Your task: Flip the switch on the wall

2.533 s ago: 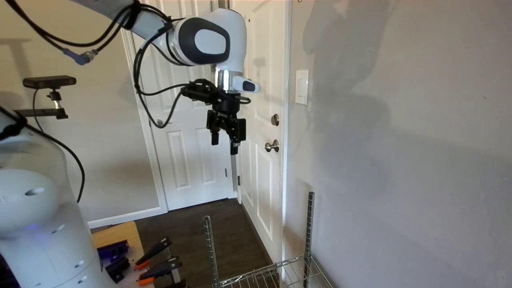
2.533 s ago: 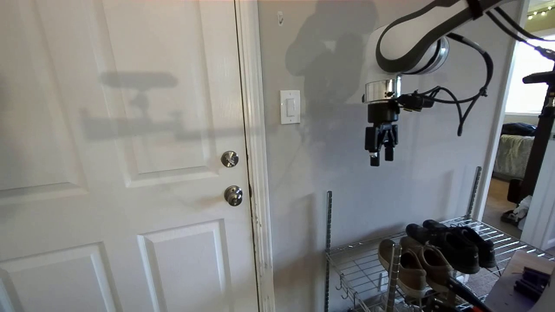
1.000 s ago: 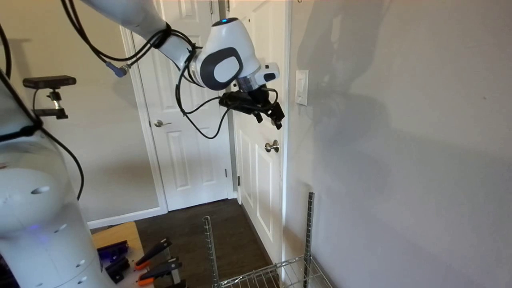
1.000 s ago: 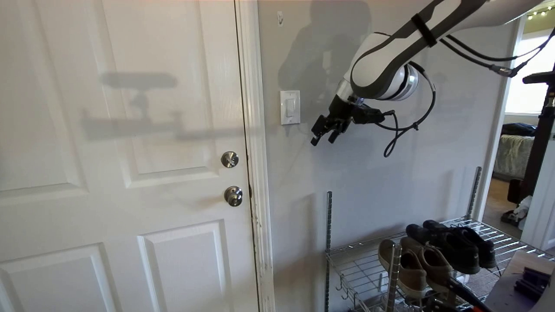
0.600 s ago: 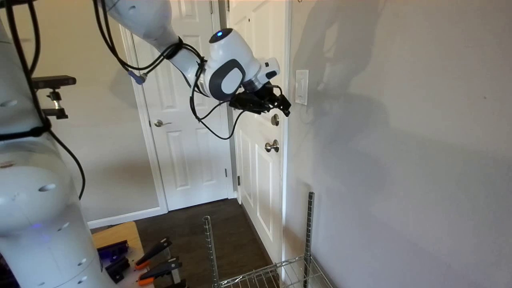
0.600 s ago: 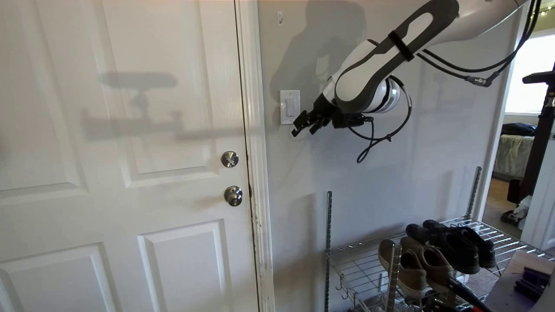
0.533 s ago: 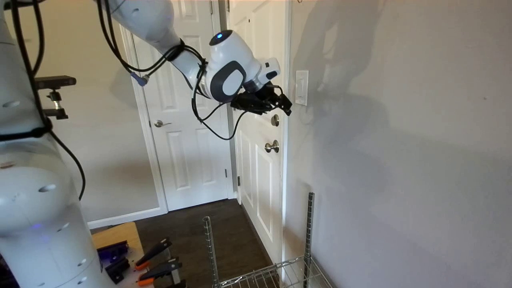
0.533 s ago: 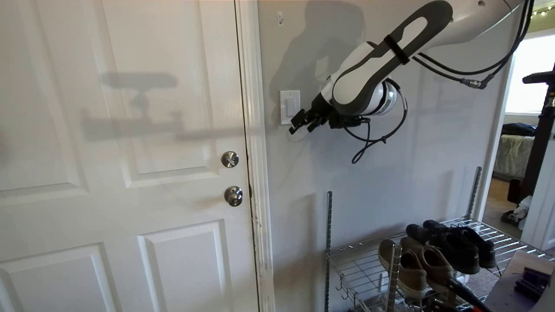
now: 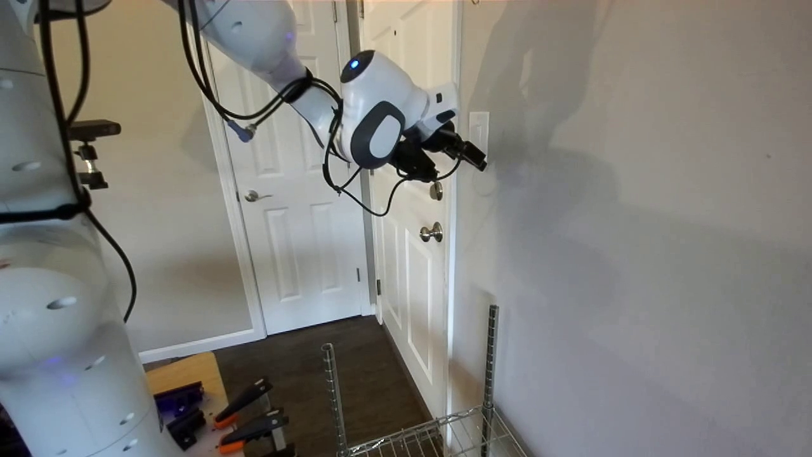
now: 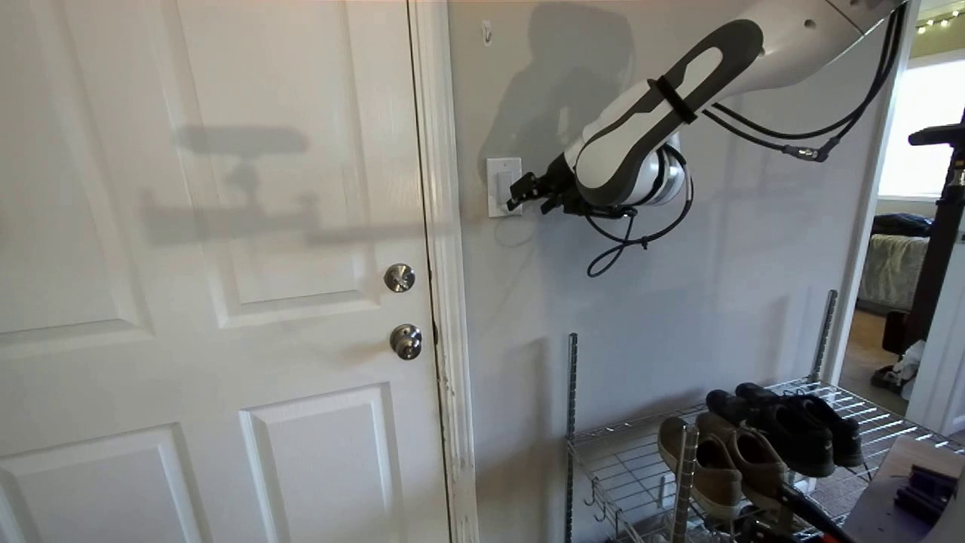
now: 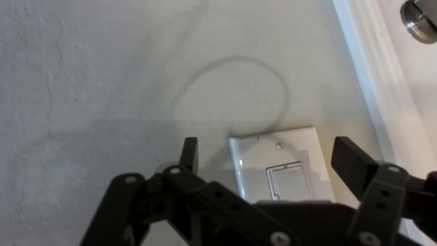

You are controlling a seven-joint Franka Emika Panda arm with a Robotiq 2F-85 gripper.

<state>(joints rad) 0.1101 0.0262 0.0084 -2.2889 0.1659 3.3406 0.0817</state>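
The switch is a white upright plate with a flat rocker on the off-white wall, in both exterior views [image 9: 479, 130] [image 10: 497, 175]. The wall [image 9: 666, 209] spreads around it. My black gripper [image 10: 529, 204] is tilted toward the wall, its tips overlapping the plate's lower right part in that view. In the wrist view the gripper [image 11: 267, 145] is open and empty, with the switch [image 11: 251, 164] framed between its spread fingers [image 11: 355, 162]. The gripper body hides the rest of the plate and part of the rocker. I cannot tell whether a finger touches the plate.
A white door [image 10: 301, 226] with a knob [image 10: 405, 342] and a deadbolt [image 10: 399, 277] stands beside the switch. A wire rack [image 10: 572, 385] with shoes [image 10: 799, 430] is below. Clamps [image 9: 247, 403] lie near the arm's base. A cable hangs under the gripper.
My gripper has swung from pointing straight down to tilted toward the wall. It has moved across to the switch, most lately rising a little and closer to the plate.
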